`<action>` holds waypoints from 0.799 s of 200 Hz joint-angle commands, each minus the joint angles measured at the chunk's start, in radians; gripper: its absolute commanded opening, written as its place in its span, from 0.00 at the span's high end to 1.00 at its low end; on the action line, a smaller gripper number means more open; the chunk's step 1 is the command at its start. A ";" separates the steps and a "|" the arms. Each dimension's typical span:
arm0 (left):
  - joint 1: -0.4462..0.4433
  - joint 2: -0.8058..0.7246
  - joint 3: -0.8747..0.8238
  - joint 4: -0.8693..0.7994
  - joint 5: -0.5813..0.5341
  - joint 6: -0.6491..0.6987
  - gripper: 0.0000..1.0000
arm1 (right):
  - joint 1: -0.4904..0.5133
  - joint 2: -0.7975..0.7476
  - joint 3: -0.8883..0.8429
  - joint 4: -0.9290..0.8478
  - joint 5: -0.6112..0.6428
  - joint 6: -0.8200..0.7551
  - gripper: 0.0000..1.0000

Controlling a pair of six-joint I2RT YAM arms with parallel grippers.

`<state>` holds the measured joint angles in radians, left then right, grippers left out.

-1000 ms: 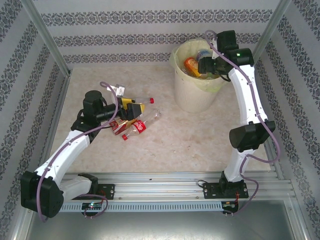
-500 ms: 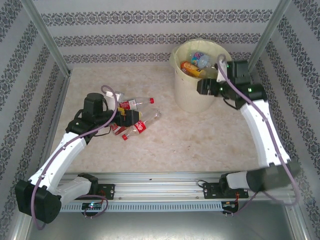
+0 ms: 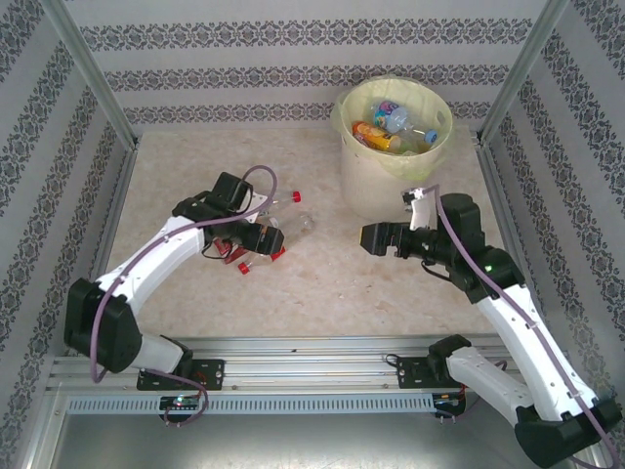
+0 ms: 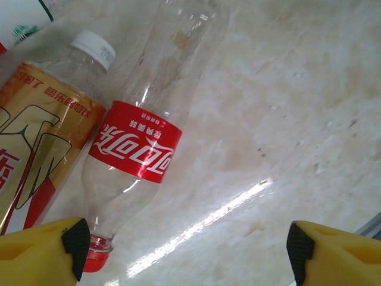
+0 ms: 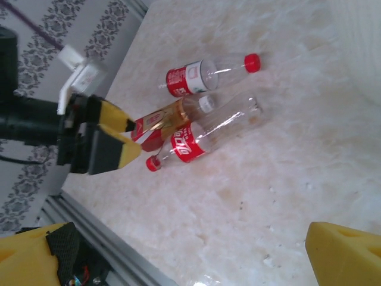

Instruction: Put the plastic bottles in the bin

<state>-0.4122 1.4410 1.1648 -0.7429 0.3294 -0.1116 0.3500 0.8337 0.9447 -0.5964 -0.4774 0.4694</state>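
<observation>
Our left tool (image 4: 184, 255) hovers spread wide over the Coke bottle (image 4: 137, 143), nothing gripped; next we lower and clamp. Right tool (image 5: 190, 250) gapes empty by the bin (image 3: 376, 186).

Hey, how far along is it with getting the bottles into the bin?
Done: several bottles lie in the bin. In hand: nothing; the left gripper is open beside the cola bottle, and the right gripper is open and empty. Left: three on the table: that cola bottle, a gold-labelled bottle and a red-and-white-labelled bottle.
</observation>
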 commanded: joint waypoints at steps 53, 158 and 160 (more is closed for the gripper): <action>-0.028 0.135 0.127 -0.170 -0.327 0.093 0.15 | 0.015 -0.047 -0.122 0.103 -0.019 0.099 0.02; 0.111 0.319 0.235 -0.260 -0.350 0.122 0.09 | 0.030 -0.027 -0.151 0.130 -0.017 0.101 0.02; 0.112 0.322 0.237 -0.260 -0.349 0.124 0.09 | 0.030 -0.026 -0.152 0.131 -0.018 0.100 0.02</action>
<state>-0.3286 1.7382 1.3678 -0.9405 -0.0124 -0.0174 0.3649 0.8124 0.8093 -0.4915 -0.4877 0.5556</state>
